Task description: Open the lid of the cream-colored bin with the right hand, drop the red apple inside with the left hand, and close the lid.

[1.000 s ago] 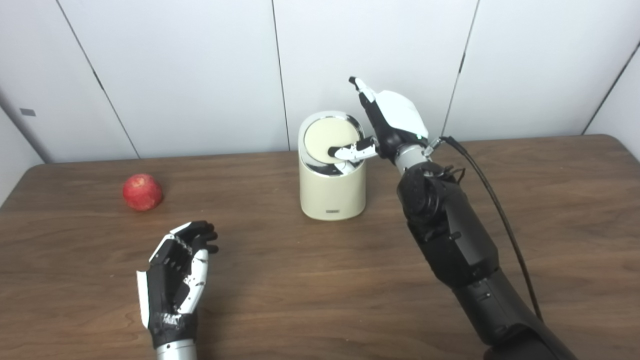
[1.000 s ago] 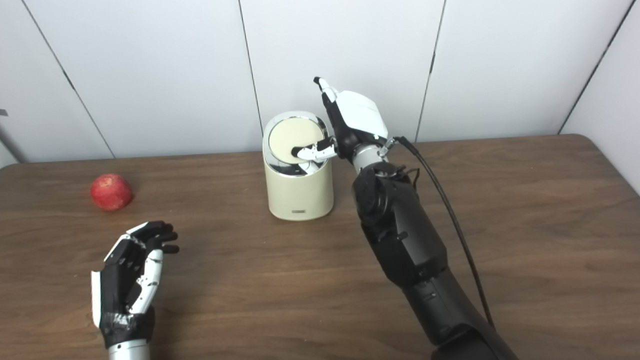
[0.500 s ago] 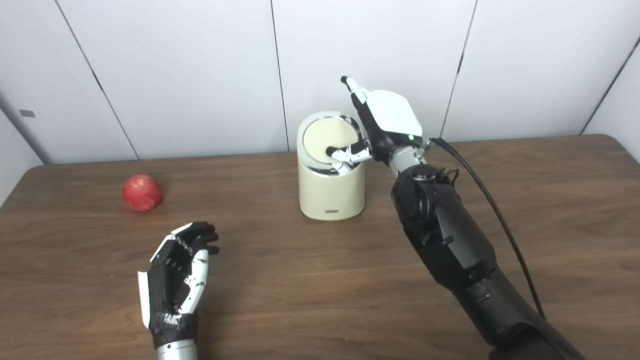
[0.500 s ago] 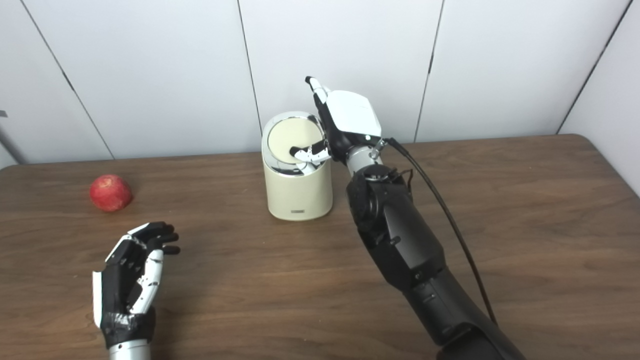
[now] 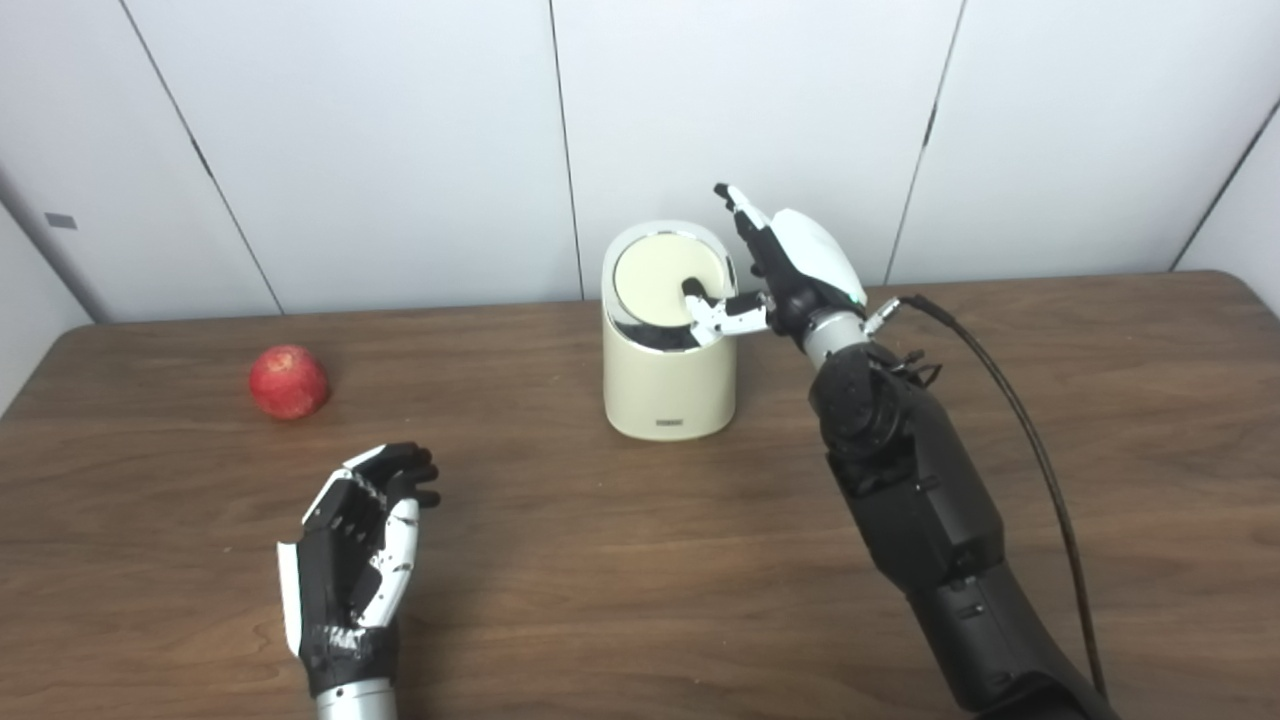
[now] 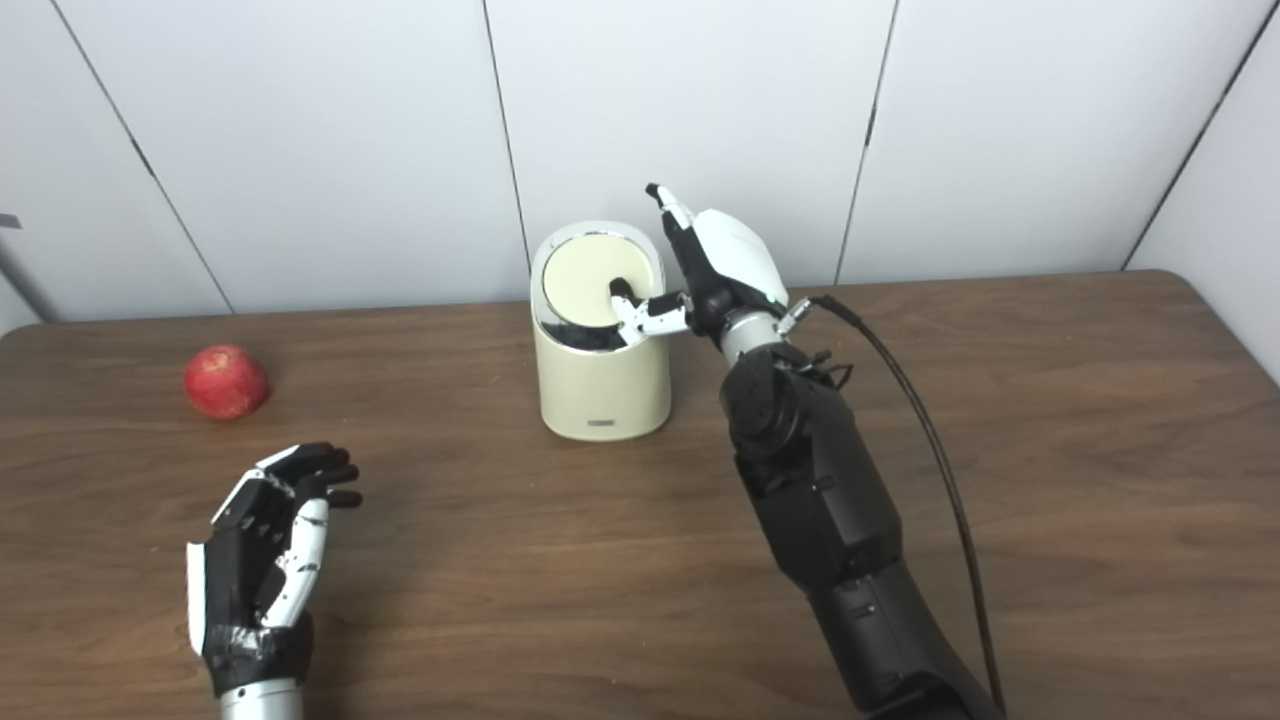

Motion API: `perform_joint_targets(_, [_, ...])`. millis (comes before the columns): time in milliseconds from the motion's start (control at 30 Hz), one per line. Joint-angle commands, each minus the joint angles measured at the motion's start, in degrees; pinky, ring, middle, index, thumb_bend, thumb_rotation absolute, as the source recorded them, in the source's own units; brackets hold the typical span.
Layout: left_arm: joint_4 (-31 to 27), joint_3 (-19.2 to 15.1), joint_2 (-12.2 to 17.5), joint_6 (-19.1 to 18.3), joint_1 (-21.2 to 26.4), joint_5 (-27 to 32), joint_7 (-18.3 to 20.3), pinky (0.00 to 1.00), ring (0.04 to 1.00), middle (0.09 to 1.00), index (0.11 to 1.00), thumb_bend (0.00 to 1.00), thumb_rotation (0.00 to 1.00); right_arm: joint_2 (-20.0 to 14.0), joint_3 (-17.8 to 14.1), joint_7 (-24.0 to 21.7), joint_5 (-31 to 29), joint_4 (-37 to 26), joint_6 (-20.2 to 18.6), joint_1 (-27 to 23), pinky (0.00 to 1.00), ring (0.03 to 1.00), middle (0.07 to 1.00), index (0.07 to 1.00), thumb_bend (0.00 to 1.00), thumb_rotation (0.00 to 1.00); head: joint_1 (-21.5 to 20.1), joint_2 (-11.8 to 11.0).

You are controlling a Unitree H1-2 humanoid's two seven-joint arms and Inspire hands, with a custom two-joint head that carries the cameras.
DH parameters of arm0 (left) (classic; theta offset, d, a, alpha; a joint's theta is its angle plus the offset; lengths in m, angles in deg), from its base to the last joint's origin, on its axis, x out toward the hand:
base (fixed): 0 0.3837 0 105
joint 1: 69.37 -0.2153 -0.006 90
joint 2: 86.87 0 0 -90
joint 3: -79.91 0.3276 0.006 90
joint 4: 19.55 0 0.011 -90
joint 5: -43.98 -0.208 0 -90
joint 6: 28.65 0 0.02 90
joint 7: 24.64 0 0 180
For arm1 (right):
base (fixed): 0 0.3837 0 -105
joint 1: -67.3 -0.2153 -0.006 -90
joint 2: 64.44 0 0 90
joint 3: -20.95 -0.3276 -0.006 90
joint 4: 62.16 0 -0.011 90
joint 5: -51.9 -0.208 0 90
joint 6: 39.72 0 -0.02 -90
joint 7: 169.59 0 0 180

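Fingers of the right hand [image 5: 790, 270] are close together and point up beside the round cream-colored bin [image 5: 668, 385]. Only the thumb [image 5: 722, 313] reaches out sideways, and its black tip rests on the flat cream lid [image 5: 665, 280] near the right edge. That hand holds nothing. A shiny silver ring [image 5: 640, 334] goes around the lid, and the lid looks shut, lying flat within the ring. The bin stands upright on the brown wooden table [image 5: 640, 560], close to the white wall [image 5: 400, 130].

Down at the front, the left hand [image 5: 352, 560] is held above the table with its palm turned up and inward. Its black and white fingers are curled loosely and a little apart, and they hold nothing.

Over on the left side of the table sits the round red apple [image 5: 288, 382]. It is well apart from the bin, and it is near the left hand but not touching it.

Behind the right hand, a thin black cable [image 5: 1010, 420] runs from the wrist down along the dark arm [image 5: 925, 510].
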Motion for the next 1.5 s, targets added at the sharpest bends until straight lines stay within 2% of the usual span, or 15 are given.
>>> perform_joint_targets(0, [2.0, 0.1, 0.1, 1.6, -0.4, 0.5, 0.2, 0.55, 0.629, 0.644, 0.631, 0.27, 0.29, -1.8, -1.2, -2.2, 1.7, 1.9, -2.7, 1.8, 0.68, 0.866, 0.937, 0.979, 0.90, 0.32, -0.1, 0.1])
perform_joint_targets(400, [2.2, 0.1, -0.1, 1.9, -0.3, -0.2, 0.0, 0.54, 0.629, 0.647, 0.631, 0.26, 0.26, -2.3, -1.2, -3.0, 2.3, 1.5, -2.8, 2.2, 0.69, 0.871, 0.942, 0.973, 0.91, 0.28, 0.0, 0.1])
perform_joint_targets(800, [2.7, 0.2, -0.2, 2.5, -0.2, -0.9, -0.1, 0.54, 0.623, 0.645, 0.631, 0.25, 0.27, -2.5, -0.6, -2.8, 2.2, 1.8, -2.8, 1.9, 0.71, 0.881, 0.940, 0.976, 0.95, 0.35, 0.4, -0.3])
perform_joint_targets(1000, [2.0, 0.3, -0.6, 1.6, -0.5, -1.4, -0.4, 0.54, 0.625, 0.644, 0.630, 0.26, 0.29, -3.1, 0.8, -0.8, 2.7, 2.3, -2.7, 1.7, 0.77, 0.891, 0.936, 0.970, 0.97, 0.44, 0.7, -0.5])
perform_joint_targets(1233, [2.2, 0.4, -0.5, 2.0, -0.5, -2.2, -0.4, 0.53, 0.620, 0.644, 0.633, 0.26, 0.31, -4.1, 3.0, 2.6, 1.0, 3.6, -2.6, 1.0, 0.79, 0.882, 0.922, 0.965, 0.96, 0.48, 0.9, -0.4])
perform_joint_targets(1467, [2.3, 0.5, -0.8, 2.2, -0.5, -2.6, -0.7, 0.53, 0.619, 0.643, 0.630, 0.26, 0.32, -4.1, 3.6, 3.2, 0.1, 4.1, -2.7, 0.7, 0.80, 0.889, 0.929, 0.970, 0.96, 0.48, 1.3, -0.5])
